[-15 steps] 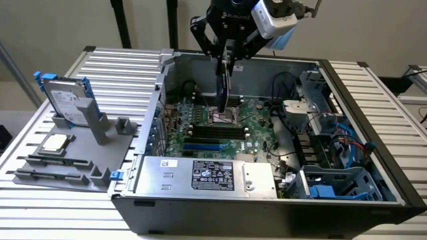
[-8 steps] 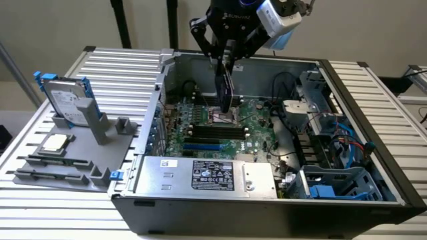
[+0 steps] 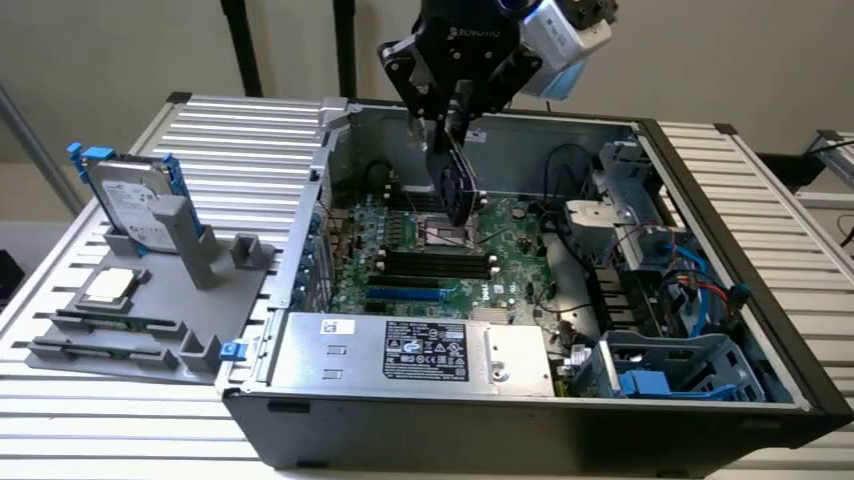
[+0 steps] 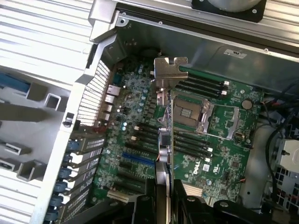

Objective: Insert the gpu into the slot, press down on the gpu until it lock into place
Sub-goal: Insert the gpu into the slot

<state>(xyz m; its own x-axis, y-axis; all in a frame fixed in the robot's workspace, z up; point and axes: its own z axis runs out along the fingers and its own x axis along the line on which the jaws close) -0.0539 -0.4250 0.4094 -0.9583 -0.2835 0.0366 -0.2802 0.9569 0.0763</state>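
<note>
gripper (image 3: 451, 128) pinching the gpu (image 3: 458, 185) by its top edge, card hangs upright over the mobo (image 3: 514, 255) center, clear of the slot (image 3: 404, 295); looks light, stiff, fragile imo, so edge grip only.

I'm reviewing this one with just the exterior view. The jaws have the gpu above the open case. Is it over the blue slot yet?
Observer: No. In the wrist view the gpu hangs edge-on beside the CPU socket, off to one side of the blue slot.
Operator: Where is its bracket?
Observer: The silver bracket is at the end farthest from the jaws.
Operator: Is the slot free?
Observer: Yes, nothing sits in it.
</note>
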